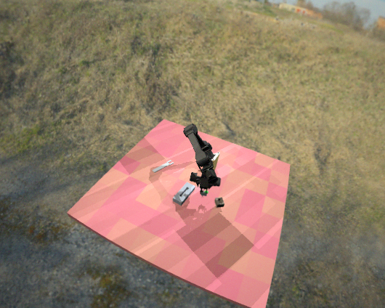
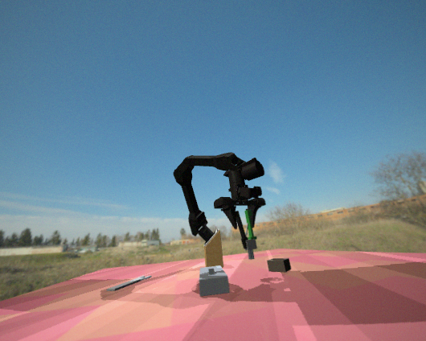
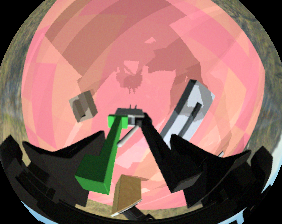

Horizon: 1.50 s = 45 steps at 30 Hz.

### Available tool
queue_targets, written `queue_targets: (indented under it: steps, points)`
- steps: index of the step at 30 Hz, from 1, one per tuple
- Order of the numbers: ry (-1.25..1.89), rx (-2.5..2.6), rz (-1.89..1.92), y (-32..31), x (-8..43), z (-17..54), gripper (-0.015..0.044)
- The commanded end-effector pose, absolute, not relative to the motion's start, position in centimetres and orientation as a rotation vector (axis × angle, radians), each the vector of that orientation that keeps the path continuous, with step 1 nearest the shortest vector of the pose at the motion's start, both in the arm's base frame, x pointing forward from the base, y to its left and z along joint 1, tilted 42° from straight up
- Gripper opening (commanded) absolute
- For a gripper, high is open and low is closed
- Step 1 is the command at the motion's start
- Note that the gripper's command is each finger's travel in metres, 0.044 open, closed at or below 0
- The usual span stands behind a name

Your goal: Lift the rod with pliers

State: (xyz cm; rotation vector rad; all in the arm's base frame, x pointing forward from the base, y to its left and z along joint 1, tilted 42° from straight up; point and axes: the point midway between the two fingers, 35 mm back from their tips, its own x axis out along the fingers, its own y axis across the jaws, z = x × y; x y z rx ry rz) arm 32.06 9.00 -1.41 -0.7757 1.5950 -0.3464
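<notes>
Exterior view shows the tool point(image 1: 205, 187) point(image 2: 244, 223) point(image 3: 138, 145) pointing down above the tabletop point(image 1: 144, 232) point(image 2: 167, 318) point(image 3: 142, 65).

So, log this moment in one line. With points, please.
end effector point(image 1: 205, 187) point(image 2: 243, 228) point(image 3: 138, 134): shut on pliers point(image 1: 203, 193) point(image 2: 250, 229) point(image 3: 112, 155) | pliers: aloft, handles spread, outside holster point(image 1: 219, 204) point(image 2: 276, 265) point(image 3: 90, 102) | block point(image 1: 179, 199) point(image 2: 214, 286) point(image 3: 181, 120): pliers not in channel

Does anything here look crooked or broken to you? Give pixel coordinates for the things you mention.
Nothing looks damaged. The tan slanted-top block point(image 2: 214, 251) point(image 3: 127, 194) seems shaped that way, and the pliers point(image 2: 250, 229) point(image 3: 108, 157) hang with handles spread at the gripper point(image 2: 243, 225) point(image 3: 138, 142).
</notes>
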Motion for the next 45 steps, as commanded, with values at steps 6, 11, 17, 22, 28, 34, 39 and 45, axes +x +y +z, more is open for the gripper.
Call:
queue_targets:
  steps: [6, 11, 17, 22, 28, 34, 39, 45]
  points:
    - [1.569, -0.731, -0.39, 7.7, 32.4, 0.2, 0.0322]
    - [1.559, -0.709, -0.416, 6.8, 32.6, 0.9, 0.0322]
    - [1.548, -0.681, -0.446, 5.8, 32.7, 1.7, 0.0322]
    - [1.538, -0.659, -0.472, 5.0, 32.8, 2.3, 0.0322]
    - [1.526, -0.632, -0.503, 3.9, 32.8, 3.1, 0.0322]
    - [1.514, -0.605, -0.534, 2.9, 32.8, 3.9, 0.0322]
    - [1.503, -0.583, -0.561, 2.0, 32.7, 4.6, 0.0322]
    - [1.49, -0.557, -0.593, 1.0, 32.6, 5.3, 0.0322]
